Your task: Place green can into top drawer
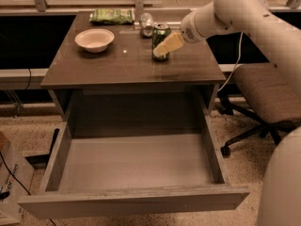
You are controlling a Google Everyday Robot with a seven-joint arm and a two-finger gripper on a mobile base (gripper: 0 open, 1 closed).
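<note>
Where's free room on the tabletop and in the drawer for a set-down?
Bare: whole floor of the top drawer; front strip of the table, edge to edge. Crowded at back: bowl, snack bag, silver can, green can with the end effector at it.

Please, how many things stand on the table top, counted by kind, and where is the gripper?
Cans: 2 (green can, silver can)
Bowls: 1 (white bowl)
Snack bags: 1 (green bag)
Total: 4
The gripper is at the green can.

Gripper (pixel 162 48) sits right against the can (pixel 159 35) on the table (pixel 117 69). Bowl (pixel 94 39) to the left, drawer (pixel 136 199) wide open below.
</note>
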